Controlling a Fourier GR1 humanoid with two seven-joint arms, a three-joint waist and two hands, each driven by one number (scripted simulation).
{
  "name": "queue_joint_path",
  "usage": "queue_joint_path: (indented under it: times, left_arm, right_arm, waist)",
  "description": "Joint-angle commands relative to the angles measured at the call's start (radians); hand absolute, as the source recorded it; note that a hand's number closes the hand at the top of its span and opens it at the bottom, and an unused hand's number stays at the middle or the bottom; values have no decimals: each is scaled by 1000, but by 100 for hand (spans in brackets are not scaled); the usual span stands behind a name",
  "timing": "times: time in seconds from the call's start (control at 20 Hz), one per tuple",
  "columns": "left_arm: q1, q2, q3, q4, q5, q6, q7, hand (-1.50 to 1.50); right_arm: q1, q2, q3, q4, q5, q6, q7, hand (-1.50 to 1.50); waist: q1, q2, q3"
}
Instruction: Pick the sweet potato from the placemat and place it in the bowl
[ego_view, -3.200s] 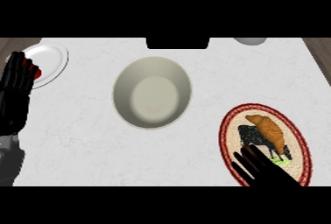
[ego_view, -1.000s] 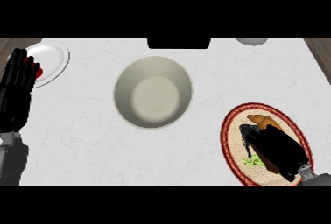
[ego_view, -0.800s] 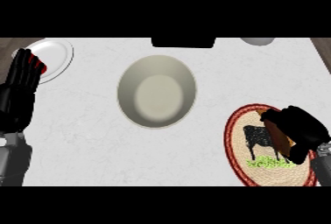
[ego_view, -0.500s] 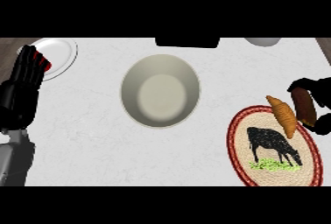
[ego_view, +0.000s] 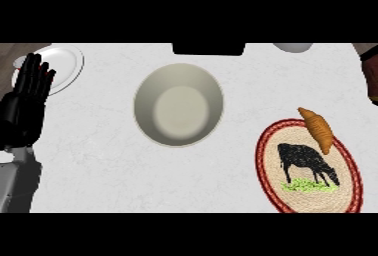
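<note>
While the left hand (ego_view: 28, 102) rested at the left edge of the frame, its fingers were straight and pointed up, holding nothing, with the grey forearm running down to the lower left corner. Its fingertips overlapped the rim of a white plate (ego_view: 68, 64) in the upper left of the frame.

Croissant (ego_view: 316, 128): orange, elongated, tilted with its narrow tip toward the upper left. It lay on the upper right edge of the placemat (ego_view: 306, 172), its upper end reaching over the red border onto the white counter (ego_view: 111, 165). No hand touched it.

Placemat: oval, woven, red-rimmed, with a black cow figure standing on a green patch; located lower right of the frame.

Bowl (ego_view: 179, 104): pale, oval in this view, at the centre of the frame, left of the placemat and well apart from the croissant. Nothing lay inside it.

Right hand (ego_view: 371, 70): only a dark sliver showed at the right edge, upper part of the frame, above and to the right of the croissant, holding the reddish-brown sweet potato. Finger state could not be told.

A dark rectangular object (ego_view: 208, 48) sat at the top centre edge, and a pale rounded object (ego_view: 294, 47) sat at the top right edge, both cut off by the frame.
</note>
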Motion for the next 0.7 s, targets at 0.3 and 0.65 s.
queue_joint_path:
  times: [0.3, 0.65]
  left_arm:
    - [45, -12, 14, -3, -14, 11, -26, 0]
    - [54, 23, 40, -45, 16, -15, 23, 0]
  right_arm:
    - [-204, 46, -76, -33, -214, 274, -28, 150]
    - [-288, 202, -24, -200, -329, 460, 246, 150]
  waist:
    - [-22, -12, -2]
    - [-33, -22, -3]
